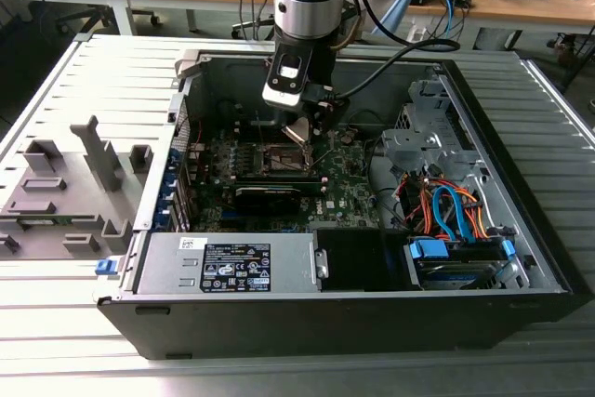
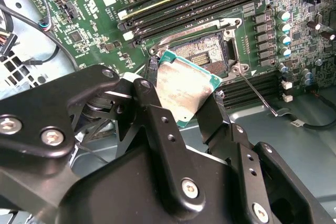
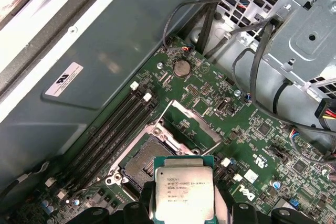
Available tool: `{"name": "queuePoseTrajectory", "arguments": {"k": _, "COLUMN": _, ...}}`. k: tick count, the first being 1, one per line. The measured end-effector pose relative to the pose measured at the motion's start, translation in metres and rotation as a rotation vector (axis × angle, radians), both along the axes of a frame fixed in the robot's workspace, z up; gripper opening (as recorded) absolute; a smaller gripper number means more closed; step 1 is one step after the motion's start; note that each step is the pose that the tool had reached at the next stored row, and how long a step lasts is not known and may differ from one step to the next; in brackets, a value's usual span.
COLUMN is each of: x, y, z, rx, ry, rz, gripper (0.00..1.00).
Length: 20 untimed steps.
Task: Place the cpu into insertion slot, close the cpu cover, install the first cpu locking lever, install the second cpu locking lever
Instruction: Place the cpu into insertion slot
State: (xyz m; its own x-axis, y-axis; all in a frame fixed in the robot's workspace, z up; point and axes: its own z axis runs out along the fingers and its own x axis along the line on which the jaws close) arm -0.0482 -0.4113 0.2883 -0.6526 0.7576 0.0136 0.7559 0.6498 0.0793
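Observation:
My gripper (image 1: pixel 297 132) hangs inside the open computer case and is shut on the cpu (image 2: pixel 184 88), a pale metal square with a green edge. Black fingers (image 2: pixel 149 103) press on two opposite sides of it. The chip (image 3: pixel 184 195) sits tilted a little above the insertion slot (image 2: pixel 209 53), the dark square socket (image 3: pixel 140 162) on the green motherboard. The cpu cover (image 3: pixel 194 125), a silvery frame with a square window, stands swung open beside the socket. A thin wire locking lever (image 2: pixel 257 92) sticks out from one socket corner, released.
Long black memory slots (image 2: pixel 199 3) run beside the socket. A black memory module stands near it, and the power supply (image 1: pixel 232 265) fills the case front. A drive cage (image 3: pixel 299 30) and loose cables (image 1: pixel 446 211) sit toward the exterior view's right. Case walls surround everything.

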Motion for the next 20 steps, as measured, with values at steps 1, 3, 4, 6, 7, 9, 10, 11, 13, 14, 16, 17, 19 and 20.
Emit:
{"name": "queuePoseTrajectory", "arguments": {"k": 1, "x": 0.0, "y": 0.0, "z": 0.0, "rx": 0.0, "ry": 0.0, "rz": -0.001, "gripper": 0.54}}
{"name": "queuePoseTrajectory", "arguments": {"k": 3, "x": 0.0, "y": 0.0, "z": 0.0, "rx": 0.0, "ry": 0.0, "rz": -0.002, "gripper": 0.54}}
{"name": "queuePoseTrajectory", "arguments": {"k": 4, "x": 0.0, "y": 0.0, "z": 0.0, "rx": 0.0, "ry": 0.0, "rz": -0.004, "gripper": 0.54}}
{"name": "queuePoseTrajectory", "arguments": {"k": 6, "x": 0.0, "y": 0.0, "z": 0.0, "rx": 0.0, "ry": 0.0, "rz": -0.005, "gripper": 0.54}}
{"name": "queuePoseTrajectory", "arguments": {"k": 7, "x": 0.0, "y": 0.0, "z": 0.0, "rx": 0.0, "ry": 0.0, "rz": -0.006, "gripper": 0.54}}
{"name": "queuePoseTrajectory", "arguments": {"k": 9, "x": 0.0, "y": 0.0, "z": 0.0, "rx": 0.0, "ry": 0.0, "rz": -0.008, "gripper": 0.54}}
{"name": "queuePoseTrajectory", "arguments": {"k": 10, "x": 0.0, "y": 0.0, "z": 0.0, "rx": 0.0, "ry": 0.0, "rz": -0.009, "gripper": 0.54}}
{"name": "queuePoseTrajectory", "arguments": {"k": 11, "x": 0.0, "y": 0.0, "z": 0.0, "rx": 0.0, "ry": 0.0, "rz": -0.011, "gripper": 0.54}}
{"name": "queuePoseTrajectory", "arguments": {"k": 13, "x": 0.0, "y": 0.0, "z": 0.0, "rx": 0.0, "ry": 0.0, "rz": -0.012, "gripper": 0.54}}
{"name": "queuePoseTrajectory", "arguments": {"k": 14, "x": 0.0, "y": 0.0, "z": 0.0, "rx": 0.0, "ry": 0.0, "rz": -0.013, "gripper": 0.54}}
{"name": "queuePoseTrajectory", "arguments": {"k": 16, "x": 0.0, "y": 0.0, "z": 0.0, "rx": 0.0, "ry": 0.0, "rz": -0.013, "gripper": 0.54}}
{"name": "queuePoseTrajectory", "arguments": {"k": 17, "x": 0.0, "y": 0.0, "z": 0.0, "rx": 0.0, "ry": 0.0, "rz": -0.014, "gripper": 0.54}}
{"name": "queuePoseTrajectory", "arguments": {"k": 19, "x": 0.0, "y": 0.0, "z": 0.0, "rx": -0.0001, "ry": 0.0, "rz": -0.015, "gripper": 0.54}}
{"name": "queuePoseTrajectory", "arguments": {"k": 20, "x": 0.0, "y": 0.0, "z": 0.0, "rx": 0.0, "ry": 0.0, "rz": -0.016, "gripper": 0.54}}
